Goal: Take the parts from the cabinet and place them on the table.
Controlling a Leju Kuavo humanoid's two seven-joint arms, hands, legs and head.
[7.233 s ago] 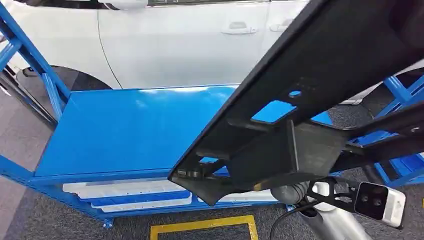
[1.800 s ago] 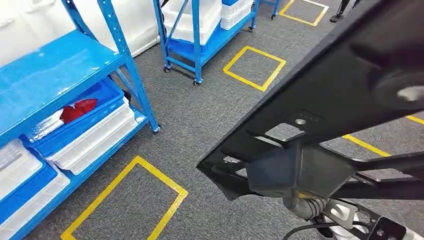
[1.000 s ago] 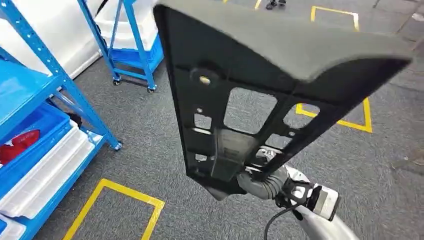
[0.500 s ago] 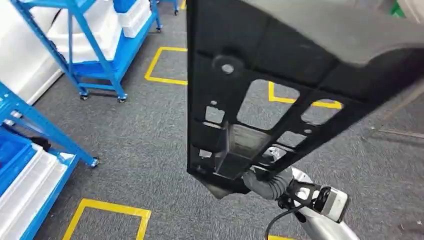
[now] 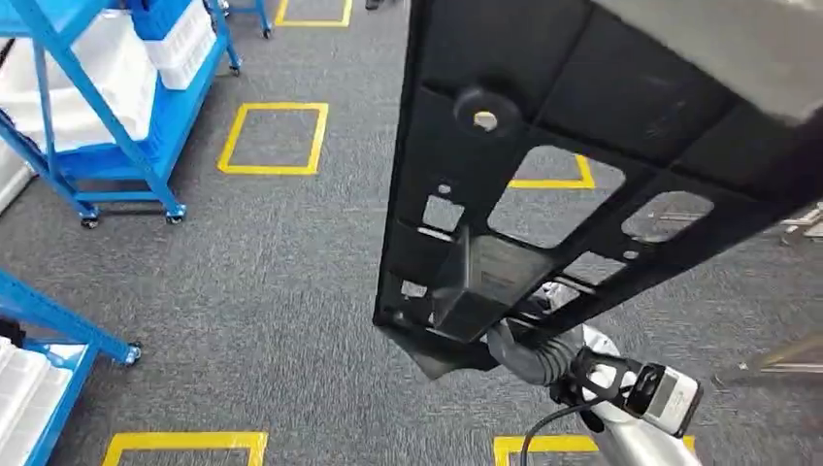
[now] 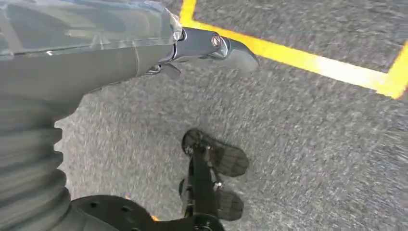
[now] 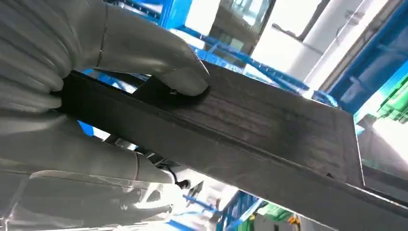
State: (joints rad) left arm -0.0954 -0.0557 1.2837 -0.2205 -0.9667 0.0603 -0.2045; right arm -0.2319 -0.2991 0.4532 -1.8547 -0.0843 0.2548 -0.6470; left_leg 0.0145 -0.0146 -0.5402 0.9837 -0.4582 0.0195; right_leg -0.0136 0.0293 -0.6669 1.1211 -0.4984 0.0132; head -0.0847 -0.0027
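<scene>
The right hand grips a large black part, its thick grey thumb pressing on one face of the panel's lower end while the rest of the hand wraps under it. In the head view the part is held up in front of the camera, well above the grey carpet floor, its held end low at the right hand and its other end rising up toward the camera; it is a flat moulded panel with several cut-out windows and a boxy block near the held end. The left hand hangs over the floor with nothing in it; a dark finger sticks out straight, but whether the others are spread or curled cannot be told. Yellow tape squares mark the floor, and a blue wheeled rack with white bins stands at the far left.
</scene>
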